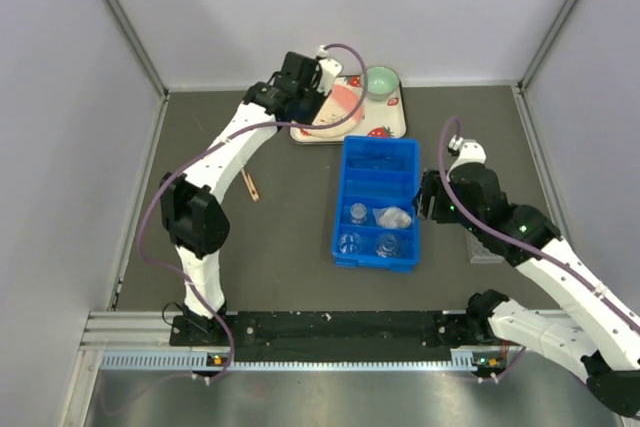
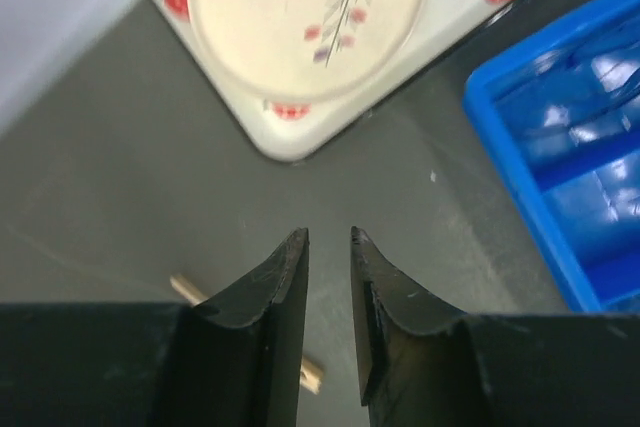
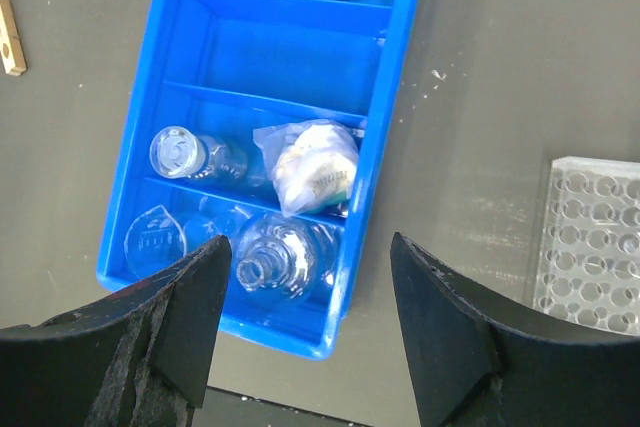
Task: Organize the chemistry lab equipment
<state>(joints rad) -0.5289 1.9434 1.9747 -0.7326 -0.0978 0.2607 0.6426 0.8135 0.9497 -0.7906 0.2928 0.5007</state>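
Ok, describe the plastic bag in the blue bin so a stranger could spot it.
Find the blue bin in the middle of the table. Counting compartments from the far end, the bag lies in the third, on the right, beside a small glass flask. It is the only crumpled, whitish thing there; its neighbours are clear glass.

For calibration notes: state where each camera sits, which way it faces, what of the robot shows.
Top external: above, behind the robot, looking down on the table; left arm, right arm show.
Left wrist: on left arm, facing down at tray, bin corner, stick; left pincer narrowly parted.
Right wrist: on right arm, looking into the bin, rack beside; right pincer open.
Shared: all see the bin.
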